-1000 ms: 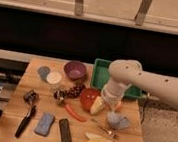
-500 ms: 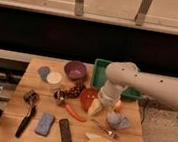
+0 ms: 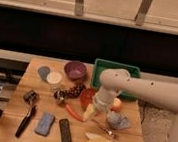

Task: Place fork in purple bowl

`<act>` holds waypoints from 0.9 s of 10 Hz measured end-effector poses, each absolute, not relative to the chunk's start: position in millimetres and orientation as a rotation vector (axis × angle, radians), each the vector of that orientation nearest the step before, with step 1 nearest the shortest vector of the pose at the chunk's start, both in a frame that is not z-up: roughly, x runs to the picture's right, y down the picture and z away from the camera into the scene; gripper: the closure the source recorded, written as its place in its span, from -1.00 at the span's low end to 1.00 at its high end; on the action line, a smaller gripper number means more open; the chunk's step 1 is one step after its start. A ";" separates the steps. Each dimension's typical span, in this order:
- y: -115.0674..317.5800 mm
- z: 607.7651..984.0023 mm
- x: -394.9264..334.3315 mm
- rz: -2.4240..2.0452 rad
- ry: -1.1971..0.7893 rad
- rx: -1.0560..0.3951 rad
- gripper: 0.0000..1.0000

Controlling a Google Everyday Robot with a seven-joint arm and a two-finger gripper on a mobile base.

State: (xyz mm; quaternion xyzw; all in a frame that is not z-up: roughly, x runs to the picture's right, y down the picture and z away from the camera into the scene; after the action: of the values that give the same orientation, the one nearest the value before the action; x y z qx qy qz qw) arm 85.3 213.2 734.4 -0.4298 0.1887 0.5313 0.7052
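The fork (image 3: 102, 129) is a thin silvery piece lying on the wooden table (image 3: 20, 92) near the front right, just above some pale yellow slices. The purple bowl (image 3: 75, 70) stands at the back middle, left of the green bin. My gripper (image 3: 91, 113) hangs from the white arm (image 3: 145, 89) that reaches in from the right. It points down over the table in front of the red-orange bowl (image 3: 87, 97), a little left of and behind the fork. It is open with nothing in it. The arm hides part of the red-orange bowl.
A green bin (image 3: 117, 69) stands at the back right. An orange carrot (image 3: 74, 112), dark grapes (image 3: 71, 90), two small discs (image 3: 50, 75), a black-handled tool (image 3: 25, 120), a blue sponge (image 3: 44, 123), a black bar (image 3: 65, 131), a grey-blue crumpled cloth (image 3: 118, 121) and yellow slices (image 3: 96, 141) crowd the table.
The arm has swung left and down, bringing the gripper lower toward the table in front of the red-orange bowl. The objects on the table have not moved.
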 end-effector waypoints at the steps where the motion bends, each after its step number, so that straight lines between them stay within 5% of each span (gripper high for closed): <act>1: 217.7 737.3 89.2 1.177 0.431 -0.961 -0.44; 9: 257.7 772.2 135.8 1.157 0.506 -1.024 -0.44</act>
State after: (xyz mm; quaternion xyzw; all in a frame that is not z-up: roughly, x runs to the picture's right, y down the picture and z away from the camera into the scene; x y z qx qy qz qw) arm 135.8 257.7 772.2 -0.4574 0.2259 0.5168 0.6875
